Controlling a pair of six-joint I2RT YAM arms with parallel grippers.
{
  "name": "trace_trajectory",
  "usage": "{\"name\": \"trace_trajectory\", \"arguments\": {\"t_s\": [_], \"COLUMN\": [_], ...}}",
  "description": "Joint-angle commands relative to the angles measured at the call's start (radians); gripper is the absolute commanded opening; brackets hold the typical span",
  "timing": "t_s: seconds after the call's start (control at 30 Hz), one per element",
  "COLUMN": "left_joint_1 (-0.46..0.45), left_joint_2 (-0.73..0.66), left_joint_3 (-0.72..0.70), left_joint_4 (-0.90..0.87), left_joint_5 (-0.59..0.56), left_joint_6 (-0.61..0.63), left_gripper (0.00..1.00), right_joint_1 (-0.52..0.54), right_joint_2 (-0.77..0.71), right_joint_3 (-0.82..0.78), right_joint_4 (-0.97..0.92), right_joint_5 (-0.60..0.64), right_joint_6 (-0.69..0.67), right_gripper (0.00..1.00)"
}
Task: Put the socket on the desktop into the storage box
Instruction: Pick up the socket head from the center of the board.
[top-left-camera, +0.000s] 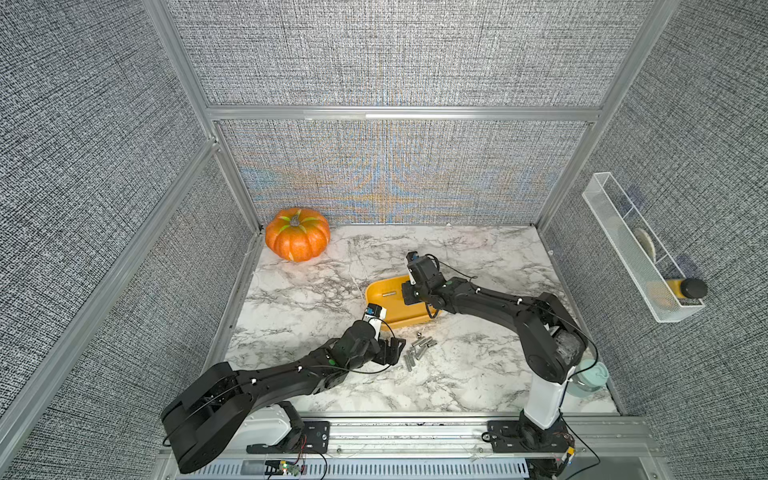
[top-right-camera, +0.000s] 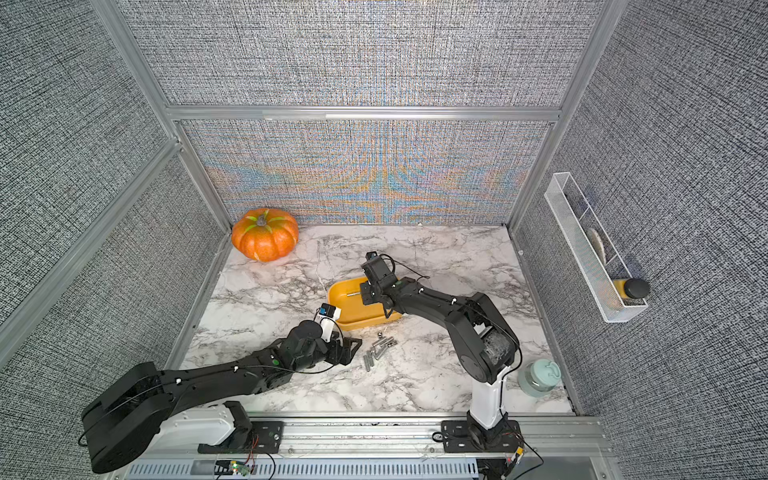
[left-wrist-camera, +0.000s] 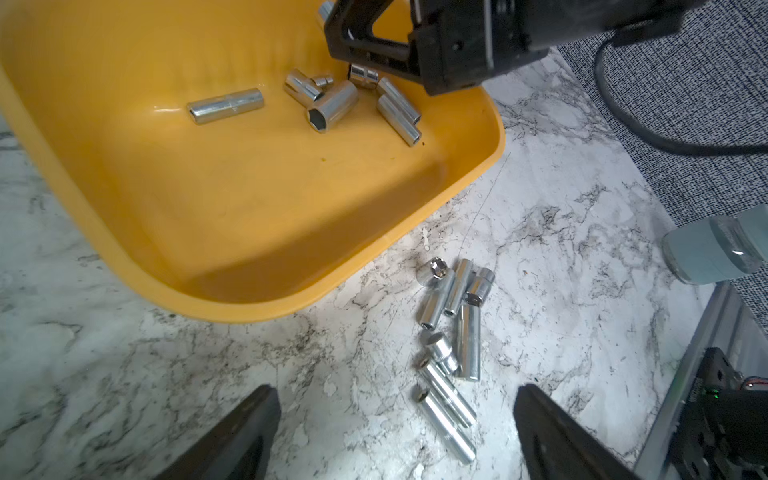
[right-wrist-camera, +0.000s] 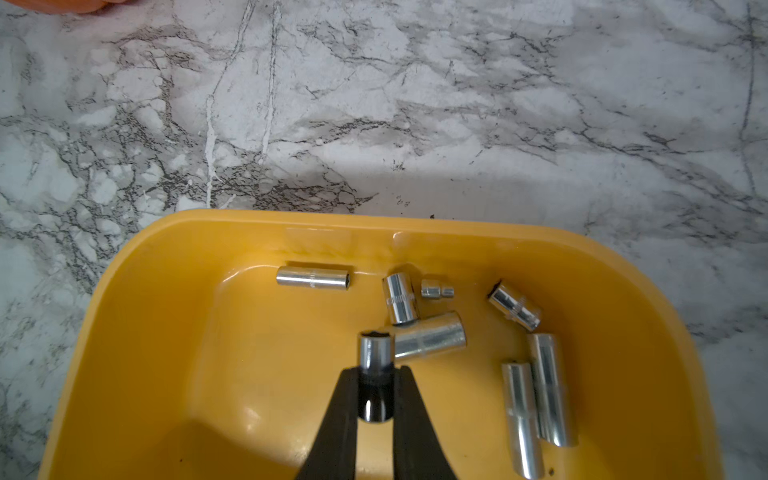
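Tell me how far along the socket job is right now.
Partly done. Several sockets already lie in the storage box. The right gripper is shut on another socket, holding it over the box floor, not released yet. A cluster of sockets is left on the desktop beside the box, in front of the open left gripper, which holds nothing.

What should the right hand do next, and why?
Probably open the right hand and let its socket drop. The hand is shut on the socket over the box, where other sockets already lie.
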Motion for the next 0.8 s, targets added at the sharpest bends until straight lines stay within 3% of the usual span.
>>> {"name": "trace_trajectory", "arguments": {"t_s": [0.0, 0.17, 0.4, 0.6, 0.77], "left_joint_1": [0.000, 0.000, 0.000, 0.000, 0.000], "left_joint_2": [0.005, 0.007, 0.000, 0.002, 0.015], "left_joint_3": [0.010, 0.010, 0.009, 0.009, 0.010], "left_joint_4": [0.009, 0.009, 0.010, 0.018, 0.022], "left_joint_5": [0.002, 0.003, 0.003, 0.019, 0.015], "left_joint_6": [0.007, 0.003, 0.002, 0.003, 0.010], "left_gripper": [0.93, 0.93, 0.93, 0.93, 0.93], "right_joint_1": [-0.001, 0.000, 0.020, 0.102, 0.194], "right_joint_2": [-0.010, -0.056, -0.229, -0.538, -0.728], "right_joint_3": [-0.008, -0.034, -0.153, -0.435, -0.667], "right_joint_4": [-0.024, -0.033, -0.046, -0.051, -0.029], "right_joint_5": [0.020, 0.030, 0.070, 0.108, 0.082], "right_joint_6": [-0.015, -0.018, -0.008, 0.080, 0.208], "right_gripper": [0.22, 0.44, 0.46, 0.48, 0.57]}}
